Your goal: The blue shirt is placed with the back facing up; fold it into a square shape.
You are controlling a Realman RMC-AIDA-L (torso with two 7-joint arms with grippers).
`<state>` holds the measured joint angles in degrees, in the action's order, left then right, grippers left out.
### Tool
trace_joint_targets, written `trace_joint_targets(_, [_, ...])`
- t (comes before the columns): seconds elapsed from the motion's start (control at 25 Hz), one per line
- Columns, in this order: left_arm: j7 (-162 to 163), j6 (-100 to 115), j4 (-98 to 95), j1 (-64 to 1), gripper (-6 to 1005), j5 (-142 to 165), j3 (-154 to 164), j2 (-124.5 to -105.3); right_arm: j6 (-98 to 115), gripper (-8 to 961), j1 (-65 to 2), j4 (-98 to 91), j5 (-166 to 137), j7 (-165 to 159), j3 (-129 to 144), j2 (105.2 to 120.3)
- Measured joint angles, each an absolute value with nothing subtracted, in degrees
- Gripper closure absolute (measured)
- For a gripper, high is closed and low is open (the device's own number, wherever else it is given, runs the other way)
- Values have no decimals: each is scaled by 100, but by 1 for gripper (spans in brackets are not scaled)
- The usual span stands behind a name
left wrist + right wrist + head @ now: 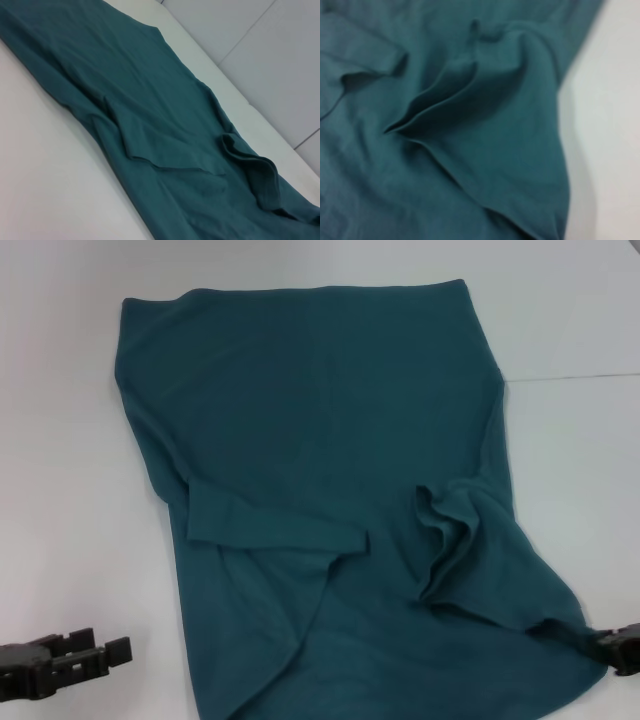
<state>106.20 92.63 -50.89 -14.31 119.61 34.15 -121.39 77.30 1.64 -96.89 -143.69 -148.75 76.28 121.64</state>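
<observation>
Right end effector (612, 644) pinches blue shirt (320, 440) at its near corner (left end effector (75, 660) open, apart).

Plain dark teal-blue shirt (320, 420), no print showing; pale grey-white tabletop (70, 490); black grippers, left (85, 655) and right (620, 645).

The near hem of the blue shirt (330, 420) is running past the frame edge. The right gripper (618, 648) is being partly covered by fabric.

Head looks down; wrists sit closer (all share the blue shirt (320, 440)).
</observation>
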Motion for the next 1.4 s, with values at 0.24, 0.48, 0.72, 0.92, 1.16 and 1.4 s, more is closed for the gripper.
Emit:
trace_joint_targets(0.24, [10609, 9354, -5089, -1445, 123, 12021, 3439, -12210, 7662, 909, 34, -9617, -14334, -14875, 7845, 12164])
trace_joint_targets(0.48, [10581, 9688, -5233, -1363, 123, 12033, 3449, -12344, 7538, 908, -137, -9466, -14317, -14875, 7901, 12136])
trace_joint_targets(0.72, [10686, 9814, -5543, -1287, 124, 12037, 3657, -12434, 7386, 908, -344, -9240, -14337, -14863, 7991, 12108])
trace_joint_targets(0.92, [11175, 9683, -6059, -1214, 124, 12172, 4374, -12463, 7229, 908, -611, -8863, -14335, -14758, 7984, 12048])
trace_joint_targets(1.16, [12121, 8817, -7113, -977, 124, 12425, 6087, -12465, 7056, 907, -811, -8619, -14316, -14593, 7984, 12041])
trace_joint_targets(1.4, [12422, 8672, -7698, -941, 123, 12611, 6368, -12463, 6976, 907, -917, -8471, -14192, -14512, 7959, 12031])
